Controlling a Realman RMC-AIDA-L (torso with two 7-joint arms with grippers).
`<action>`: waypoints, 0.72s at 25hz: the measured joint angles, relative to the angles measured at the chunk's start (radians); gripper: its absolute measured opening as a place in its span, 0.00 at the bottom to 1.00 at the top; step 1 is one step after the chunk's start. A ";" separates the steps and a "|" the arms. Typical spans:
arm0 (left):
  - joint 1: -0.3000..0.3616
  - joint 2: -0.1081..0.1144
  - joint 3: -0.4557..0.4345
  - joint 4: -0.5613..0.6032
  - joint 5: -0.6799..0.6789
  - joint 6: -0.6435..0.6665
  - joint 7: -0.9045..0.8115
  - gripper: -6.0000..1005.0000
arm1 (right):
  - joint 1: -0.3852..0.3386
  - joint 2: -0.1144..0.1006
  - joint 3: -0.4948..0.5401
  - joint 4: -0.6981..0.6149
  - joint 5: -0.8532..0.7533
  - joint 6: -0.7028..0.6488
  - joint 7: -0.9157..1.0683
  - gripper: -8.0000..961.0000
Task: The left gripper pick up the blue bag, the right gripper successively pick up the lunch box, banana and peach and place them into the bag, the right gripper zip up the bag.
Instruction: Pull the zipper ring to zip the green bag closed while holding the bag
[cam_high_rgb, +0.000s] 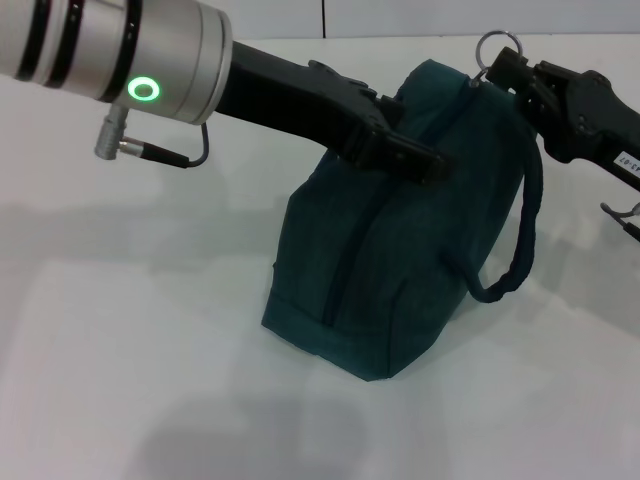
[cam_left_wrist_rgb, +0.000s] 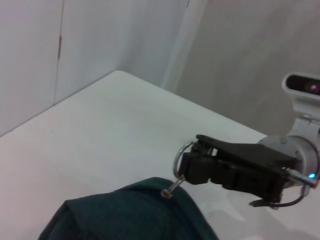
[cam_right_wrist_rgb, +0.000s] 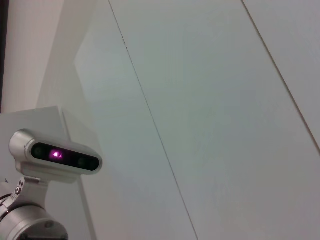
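On the white table (cam_high_rgb: 120, 330) your soft, floppy blue bag (cam_high_rgb: 400, 270) stood zipped, left gripper (cam_high_rgb: 415, 160) pinching its top, right gripper (cam_high_rgb: 505, 72) clamped on the ring pull (cam_high_rgb: 497, 45), probably your firmest hold.

The blue bag (cam_high_rgb: 400, 240) hides its contents (zip drawn along its top); the left gripper's (cam_high_rgb: 425, 160) fingertips press unseen into the fabric.
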 joint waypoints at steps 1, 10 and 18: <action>0.000 0.000 0.000 0.000 0.000 0.000 0.000 0.82 | 0.000 0.000 0.000 0.000 0.000 0.000 0.000 0.12; 0.005 0.000 0.062 0.005 0.055 -0.049 -0.008 0.80 | 0.001 0.000 -0.004 0.000 0.000 0.000 0.000 0.12; 0.026 0.000 0.082 -0.004 0.056 -0.082 0.045 0.78 | 0.002 -0.002 0.000 0.000 -0.001 0.000 0.000 0.12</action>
